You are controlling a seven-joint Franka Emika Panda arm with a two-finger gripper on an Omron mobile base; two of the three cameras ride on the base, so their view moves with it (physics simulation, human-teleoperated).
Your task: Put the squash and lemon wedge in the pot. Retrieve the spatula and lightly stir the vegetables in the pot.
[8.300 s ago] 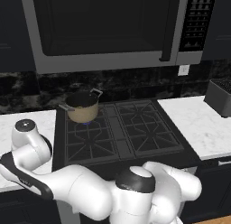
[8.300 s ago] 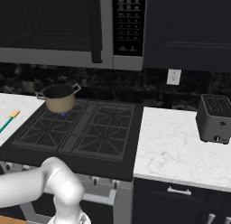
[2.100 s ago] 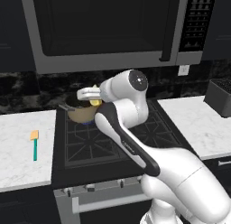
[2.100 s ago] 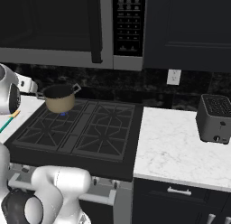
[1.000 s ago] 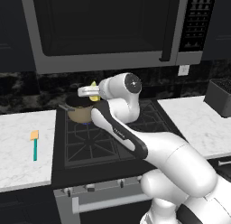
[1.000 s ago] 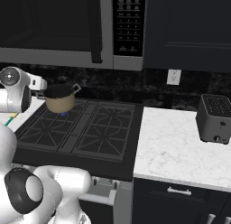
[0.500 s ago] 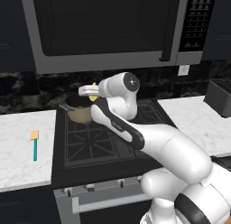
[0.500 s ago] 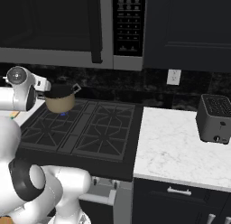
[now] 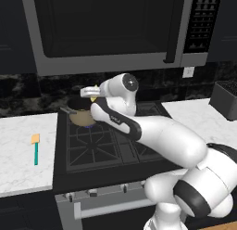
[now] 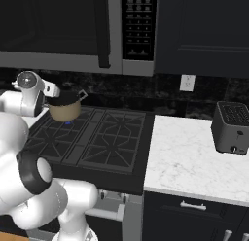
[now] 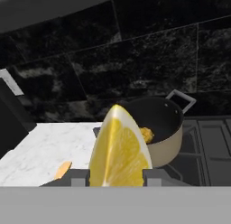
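My gripper [image 11: 116, 175] is shut on the lemon wedge [image 11: 118, 148], a smooth bright yellow piece that stands large between the fingers in the hand view. Beyond it sits the tan pot [image 11: 168, 136] on the stove's back left burner, with the golden-brown squash [image 11: 145, 134] inside it. In the left base view the hand hovers just above the pot [image 9: 82, 116], with the lemon wedge [image 9: 94, 99] showing as a small yellow spot. The spatula [image 9: 35, 148], teal-handled with an orange blade, lies on the white counter left of the stove. Its blade [image 11: 62, 170] shows in the hand view.
The black stove [image 9: 106, 141] has white marble counters on both sides. A microwave [image 9: 106, 29] hangs low over the stove, close above the hand. A toaster [image 10: 232, 127] stands on the right counter [image 10: 189, 162]. Dark backsplash runs behind.
The hand with the lemon wedge has stayed almost in place above the pot. The arm's links behind it have shifted a little.
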